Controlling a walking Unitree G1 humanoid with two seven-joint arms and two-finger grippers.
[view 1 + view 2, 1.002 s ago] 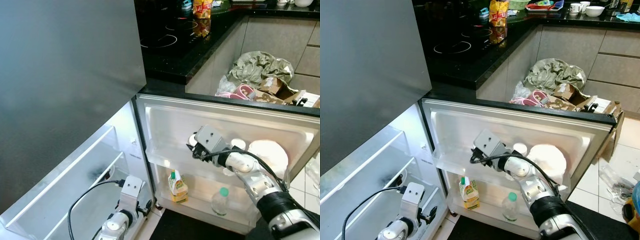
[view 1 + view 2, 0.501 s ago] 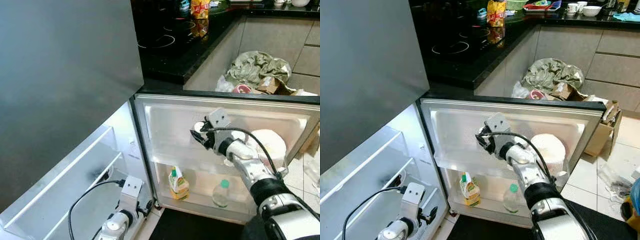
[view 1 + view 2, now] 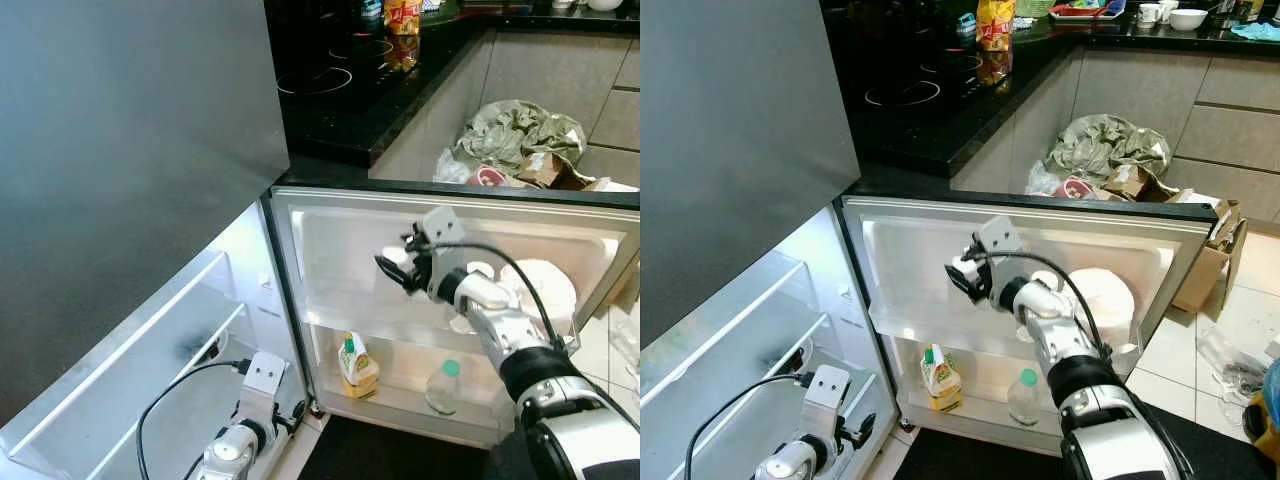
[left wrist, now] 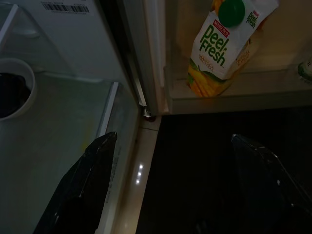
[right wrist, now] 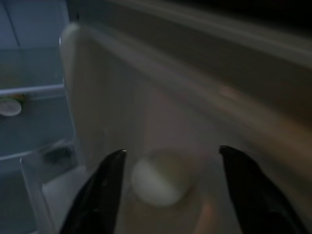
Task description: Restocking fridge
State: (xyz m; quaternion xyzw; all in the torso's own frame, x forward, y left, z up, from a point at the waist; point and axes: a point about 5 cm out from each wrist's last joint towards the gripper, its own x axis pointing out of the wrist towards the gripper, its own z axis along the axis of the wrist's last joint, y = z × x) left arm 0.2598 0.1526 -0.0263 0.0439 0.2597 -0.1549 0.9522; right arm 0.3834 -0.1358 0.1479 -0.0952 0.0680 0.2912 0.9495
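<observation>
The fridge door (image 3: 330, 235) stands open. My right gripper (image 3: 392, 270) reaches to its upper door shelf (image 3: 345, 305). In the right wrist view its fingers (image 5: 109, 187) stand open on either side of a small white-capped container (image 5: 158, 183), with gaps on both sides. A yellow Peel Fresh juice carton (image 3: 355, 368) and a clear bottle with a green cap (image 3: 441, 393) stand on the lower door shelf. A large white round container (image 3: 540, 295) sits further right. My left gripper (image 4: 178, 185) hangs open and low near the fridge's bottom hinge.
Glass shelves (image 3: 170, 330) of the fridge interior lie at the left, with a small bowl (image 4: 14, 87) on one. Behind the door are a black counter with a cooktop (image 3: 340, 85), a snack bag (image 3: 403, 18), and rubbish bags and cardboard (image 3: 520, 150) on the floor.
My right gripper has moved up and a little to the right along the upper door shelf, with its wrist turned. The view shifted slightly. The left arm has stayed put.
</observation>
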